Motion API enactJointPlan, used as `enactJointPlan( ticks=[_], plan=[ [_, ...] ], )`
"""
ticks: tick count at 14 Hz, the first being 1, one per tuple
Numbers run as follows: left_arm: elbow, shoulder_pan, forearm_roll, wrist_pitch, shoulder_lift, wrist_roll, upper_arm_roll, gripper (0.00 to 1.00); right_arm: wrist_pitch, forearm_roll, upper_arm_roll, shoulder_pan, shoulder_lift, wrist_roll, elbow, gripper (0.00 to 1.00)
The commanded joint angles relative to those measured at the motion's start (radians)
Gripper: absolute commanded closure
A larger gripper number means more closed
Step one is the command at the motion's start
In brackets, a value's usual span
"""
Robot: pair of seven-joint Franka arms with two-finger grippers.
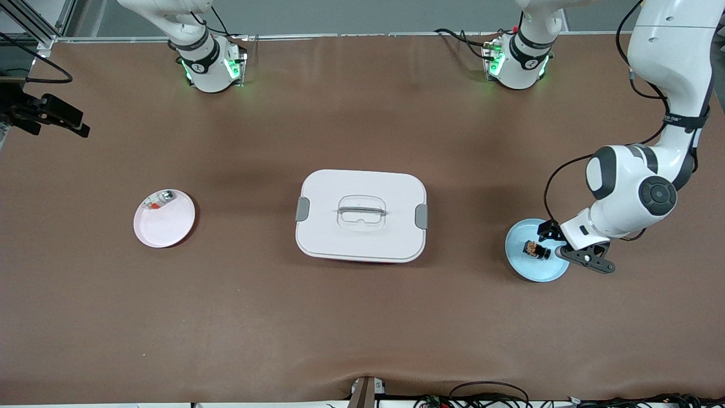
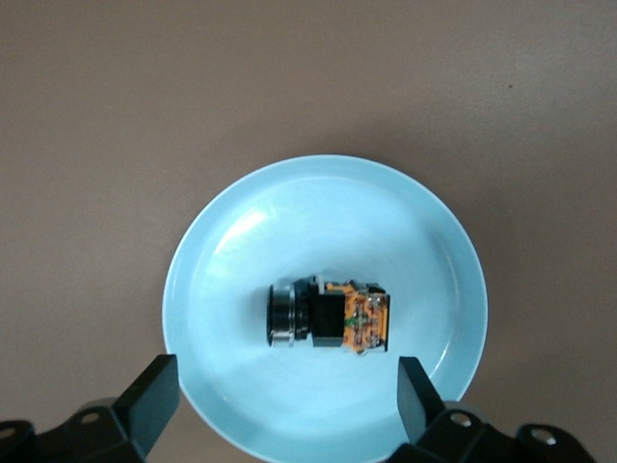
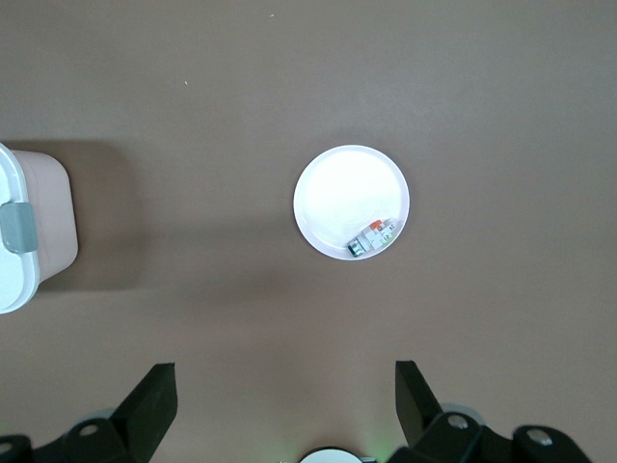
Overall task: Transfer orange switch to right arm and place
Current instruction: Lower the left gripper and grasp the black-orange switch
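Observation:
The orange switch (image 1: 536, 249) is a small black cylinder with an orange-brown end. It lies on its side in a light blue plate (image 1: 527, 267) toward the left arm's end of the table. My left gripper (image 1: 558, 245) hangs low over that plate, open and empty. In the left wrist view the switch (image 2: 328, 318) lies on the plate (image 2: 241, 251), a little clear of the gap between my open fingers (image 2: 154, 391). The right arm (image 1: 198, 51) shows only its base and gripper in the front view. My right gripper (image 3: 284, 386) is open and empty, high above the table.
A white lidded box (image 1: 361, 215) with grey clasps stands at the table's middle. A pink plate (image 1: 167, 229) toward the right arm's end holds a small pale part (image 1: 160, 199). Plate (image 3: 337, 188), part (image 3: 373, 236) and box edge (image 3: 24, 231) show in the right wrist view.

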Motion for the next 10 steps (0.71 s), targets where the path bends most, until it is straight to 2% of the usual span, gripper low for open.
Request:
enactJointPlan(
  ticks=[1, 7, 10],
  plan=[
    [-0.005, -0.005, 0.014, 0.034, 0.018, -0.003, -0.003, 0.0, -0.004, -0.015, 0.016, -0.019, 0.0, -0.01, 0.012, 0.0],
    [-0.006, -0.027, 0.017, 0.038, 0.031, 0.01, -0.006, 0.0, -0.003, -0.015, 0.016, -0.019, 0.0, -0.008, 0.012, 0.0],
    [-0.006, -0.022, 0.073, 0.063, 0.05, 0.01, -0.006, 0.0, -0.001, -0.015, 0.016, -0.017, 0.0, -0.008, 0.012, 0.0]
  ],
)
